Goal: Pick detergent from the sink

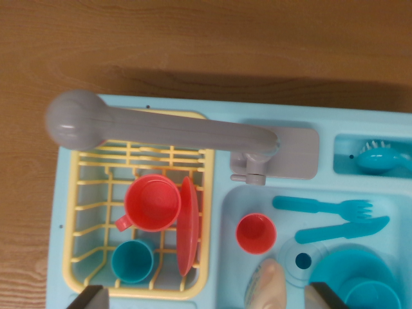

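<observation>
Two dark jaws tips show at the bottom edge, spread apart and holding nothing, the detergent bottle [265, 286] (pale, only its top visible) lying between them in the sink basin [225, 257]. Beyond it stands a red cup [256, 233], then the grey faucet [161, 125] and wooden counter [206, 38].

The wood-grain brown counter [193, 38] carries a pale blue plastic toy sink [225, 161] with a grey plastic faucet [161, 125]. The yellow plastic rack [84, 212] holds a red mug [151, 203], a red plate [187, 225] and a teal cup [132, 262]. A teal fork [322, 206] and teal knife [341, 230] lie right of a red cup [255, 233].
</observation>
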